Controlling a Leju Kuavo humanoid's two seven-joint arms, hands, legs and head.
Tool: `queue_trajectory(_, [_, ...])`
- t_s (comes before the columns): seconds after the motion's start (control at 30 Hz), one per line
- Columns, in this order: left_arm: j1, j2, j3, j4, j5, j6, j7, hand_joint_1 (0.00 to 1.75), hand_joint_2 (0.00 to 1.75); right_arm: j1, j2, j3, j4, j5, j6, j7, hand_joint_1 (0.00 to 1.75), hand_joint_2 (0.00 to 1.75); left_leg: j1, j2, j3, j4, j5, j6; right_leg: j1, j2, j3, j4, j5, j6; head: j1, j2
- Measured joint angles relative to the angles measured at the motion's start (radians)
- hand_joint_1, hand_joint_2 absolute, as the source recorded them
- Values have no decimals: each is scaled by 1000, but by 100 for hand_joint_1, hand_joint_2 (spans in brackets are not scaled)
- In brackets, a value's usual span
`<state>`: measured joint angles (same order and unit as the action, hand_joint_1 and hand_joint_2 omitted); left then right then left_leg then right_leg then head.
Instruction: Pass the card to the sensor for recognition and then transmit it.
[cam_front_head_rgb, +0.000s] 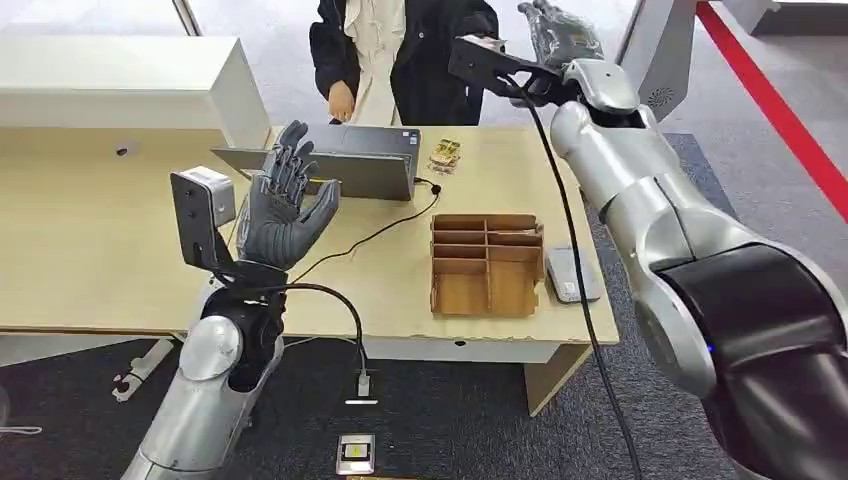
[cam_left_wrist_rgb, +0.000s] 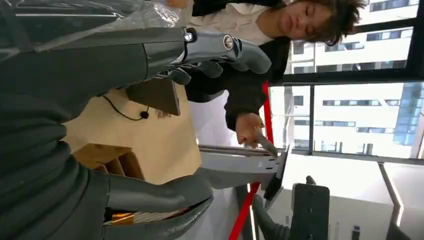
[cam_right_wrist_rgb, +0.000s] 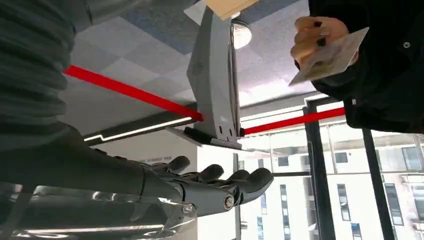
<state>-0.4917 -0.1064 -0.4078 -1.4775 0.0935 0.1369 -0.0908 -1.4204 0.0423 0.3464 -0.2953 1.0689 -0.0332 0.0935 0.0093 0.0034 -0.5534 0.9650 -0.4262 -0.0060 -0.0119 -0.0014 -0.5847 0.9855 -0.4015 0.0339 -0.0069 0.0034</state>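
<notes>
A person behind the table (cam_front_head_rgb: 100, 250) pinches the pale card (cam_right_wrist_rgb: 330, 57) in one hand (cam_right_wrist_rgb: 315, 37); the same card (cam_left_wrist_rgb: 268, 146) juts from that hand in the left wrist view. My right hand (cam_front_head_rgb: 560, 32) reaches out high toward the person, its fingers (cam_right_wrist_rgb: 220, 181) stretched out and holding nothing, a short way from the card. My left hand (cam_front_head_rgb: 285, 200) is raised over the table's near side, palm open, fingers (cam_left_wrist_rgb: 220, 47) spread and empty. A flat grey sensor pad (cam_front_head_rgb: 572, 273) lies near the table's right edge.
A laptop (cam_front_head_rgb: 350, 165) sits in front of the person, its cable trailing to the floor. A brown cardboard divider tray (cam_front_head_rgb: 487, 262) stands beside the sensor pad. Small packets (cam_front_head_rgb: 445, 155) lie further back. A grey stand (cam_front_head_rgb: 655, 45) rises at the right, by a red floor line (cam_front_head_rgb: 780, 110).
</notes>
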Motion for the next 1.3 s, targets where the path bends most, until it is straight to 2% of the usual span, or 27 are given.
queue_trajectory(0.1, [-1,0,0,3,0,-1,0,0,175,2,-4,0,0,-15,-11,-2,0,175,0,0,0,0,0,0,0,0,0,0,0,0,0,0])
queue_trajectory(0.2, [-1,0,1,6,-1,3,0,0,175,2,-10,-2,0,-67,-61,-41,0,175,0,0,0,0,0,0,0,0,0,0,0,0,0,0])
queue_trajectory(0.33, [3,0,2,6,-12,23,10,0,175,4,-13,-23,0,-162,-154,-145,0,175,0,0,0,0,0,0,0,0,0,0,0,0,0,0])
queue_trajectory(0.43, [10,2,3,1,-20,34,23,0,175,11,-13,-49,-1,-233,-196,-227,0,175,0,0,0,0,0,0,0,0,0,0,0,0,0,0])
queue_trajectory(0.53, [22,8,6,-14,-29,41,39,0,175,30,-13,-76,-10,-298,-206,-306,0,175,0,0,0,0,0,0,0,0,1,0,0,0,0,0])
queue_trajectory(0.6, [30,12,9,-27,-34,40,50,0,175,49,-13,-93,-18,-326,-187,-341,0,175,0,0,0,0,0,0,0,0,1,0,0,0,0,0])
queue_trajectory(0.87, [65,24,29,-89,-44,32,100,0,175,196,-23,-100,-81,-351,-32,-344,0,175,0,0,0,0,0,0,1,0,2,0,0,0,0,0])
queue_trajectory(1.1, [106,35,35,-156,-66,53,127,0,175,347,-29,-74,-172,-378,-31,-309,0,175,0,0,0,0,0,0,1,0,1,0,0,0,0,0])
queue_trajectory(1.3, [132,45,47,-211,-71,58,158,0,175,415,-30,-45,-254,-353,-31,-253,0,175,0,-1,0,0,0,0,1,0,1,0,0,0,0,0])
